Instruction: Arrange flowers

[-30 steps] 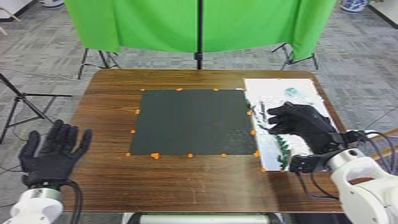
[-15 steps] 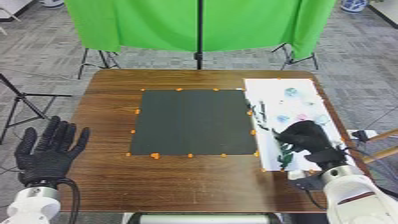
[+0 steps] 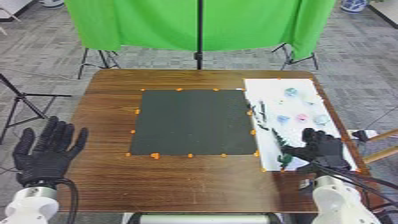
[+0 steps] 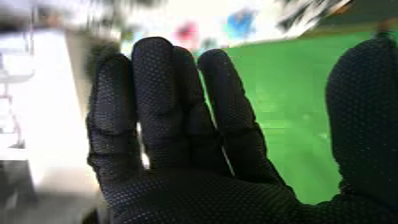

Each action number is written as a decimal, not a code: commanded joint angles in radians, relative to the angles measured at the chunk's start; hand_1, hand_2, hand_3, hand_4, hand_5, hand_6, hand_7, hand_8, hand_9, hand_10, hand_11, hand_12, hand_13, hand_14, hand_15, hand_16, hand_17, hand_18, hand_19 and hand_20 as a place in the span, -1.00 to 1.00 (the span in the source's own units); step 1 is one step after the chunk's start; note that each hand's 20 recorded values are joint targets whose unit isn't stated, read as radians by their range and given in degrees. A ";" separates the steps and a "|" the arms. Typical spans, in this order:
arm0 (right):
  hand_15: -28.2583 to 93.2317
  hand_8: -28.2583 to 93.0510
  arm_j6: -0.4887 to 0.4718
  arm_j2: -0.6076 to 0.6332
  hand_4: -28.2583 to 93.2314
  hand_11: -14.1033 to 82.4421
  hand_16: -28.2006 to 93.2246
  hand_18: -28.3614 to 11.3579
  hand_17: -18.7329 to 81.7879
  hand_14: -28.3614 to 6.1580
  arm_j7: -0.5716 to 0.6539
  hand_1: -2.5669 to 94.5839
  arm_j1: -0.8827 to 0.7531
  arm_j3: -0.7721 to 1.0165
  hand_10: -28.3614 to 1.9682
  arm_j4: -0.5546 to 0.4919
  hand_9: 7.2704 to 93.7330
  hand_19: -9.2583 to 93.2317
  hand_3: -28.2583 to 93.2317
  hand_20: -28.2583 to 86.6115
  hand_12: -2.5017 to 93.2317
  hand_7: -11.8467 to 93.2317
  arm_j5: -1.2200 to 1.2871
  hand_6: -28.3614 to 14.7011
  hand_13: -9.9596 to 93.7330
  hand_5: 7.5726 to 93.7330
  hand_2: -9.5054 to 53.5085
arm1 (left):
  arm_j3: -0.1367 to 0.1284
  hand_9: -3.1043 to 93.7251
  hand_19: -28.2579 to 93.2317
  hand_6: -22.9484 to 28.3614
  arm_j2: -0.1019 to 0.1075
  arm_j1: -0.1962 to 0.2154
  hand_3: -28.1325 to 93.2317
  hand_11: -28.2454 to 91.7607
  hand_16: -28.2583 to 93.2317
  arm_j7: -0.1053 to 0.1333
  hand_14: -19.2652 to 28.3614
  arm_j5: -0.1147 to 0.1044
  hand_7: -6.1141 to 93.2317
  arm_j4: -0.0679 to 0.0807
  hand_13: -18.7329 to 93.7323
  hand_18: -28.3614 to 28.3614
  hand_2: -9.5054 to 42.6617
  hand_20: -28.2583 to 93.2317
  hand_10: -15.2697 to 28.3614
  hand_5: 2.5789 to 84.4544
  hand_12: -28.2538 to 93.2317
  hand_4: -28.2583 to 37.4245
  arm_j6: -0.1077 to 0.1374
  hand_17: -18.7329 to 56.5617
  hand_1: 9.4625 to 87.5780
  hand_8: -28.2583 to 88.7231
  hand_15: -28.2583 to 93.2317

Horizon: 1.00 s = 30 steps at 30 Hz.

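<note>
Black fabric covers the robot's right hand [image 3: 325, 150], at lower right in the head view, above the bottom end of a white sheet [image 3: 277, 89]. Its fingers are straight and spread, gripping nothing that can be seen. Over the last second it has swung down from the sheet's middle with its fingertips toward the left of the frame, uncovering a pink flower [image 3: 302, 118] and a blue flower [image 3: 283, 119] at right of centre. A green sprig [image 3: 285, 159] lies just beside the hand; whether they touch, one cannot tell. Darker foliage [image 3: 261, 114] rests farther up along the sheet's left edge. No flower or leaf lies on the dark mat [image 3: 191, 122] in mid-frame, so the arranging seems barely begun, and the lowered hand is probably lining up on the sprig. At lower left, the left hand [image 3: 44, 162] is open, apparently waiting
</note>
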 commanded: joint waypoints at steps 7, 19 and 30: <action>0.46 -0.80 0.008 -0.008 -1.00 0.02 -0.16 -0.84 0.00 -0.39 -0.042 -0.23 0.120 -0.096 -0.57 0.130 0.08 0.80 0.35 0.10 -0.35 0.11 0.068 -0.06 0.20 -0.08 -1.00 | 0.016 0.10 0.23 0.19 0.020 0.014 0.70 0.02 -0.56 -0.006 0.55 0.102 -0.40 -0.005 0.09 0.64 -0.13 -0.16 0.45 0.17 -0.24 -0.97 0.020 -0.46 -0.54 -0.71 0.37; 0.37 -0.68 0.009 -0.068 -1.00 0.08 -0.07 -0.72 0.05 -0.09 -0.036 0.14 0.151 -0.140 -0.27 0.216 0.16 0.80 0.63 0.13 -0.34 0.33 0.125 0.06 0.29 -0.04 -1.00 | 0.020 0.02 0.14 0.19 0.022 0.008 0.70 -0.09 -0.60 -0.066 0.49 0.405 -0.52 0.009 -0.07 0.58 -0.16 -0.19 0.45 0.11 -0.26 -0.96 0.026 -0.53 -0.55 -0.68 0.19; 0.17 -0.27 0.174 -0.061 -1.00 -0.21 0.25 -0.67 0.23 0.41 -0.068 0.45 0.160 -0.191 0.25 0.208 0.71 0.87 0.49 0.17 0.19 0.48 0.098 0.37 0.66 0.27 -1.00 | 0.023 -0.11 0.09 0.19 0.011 -0.001 0.71 -0.13 -0.62 -0.104 0.39 0.483 -0.55 0.025 -0.25 0.49 -0.20 -0.23 0.43 0.06 -0.29 -0.95 -0.009 -0.63 -0.56 -0.67 0.06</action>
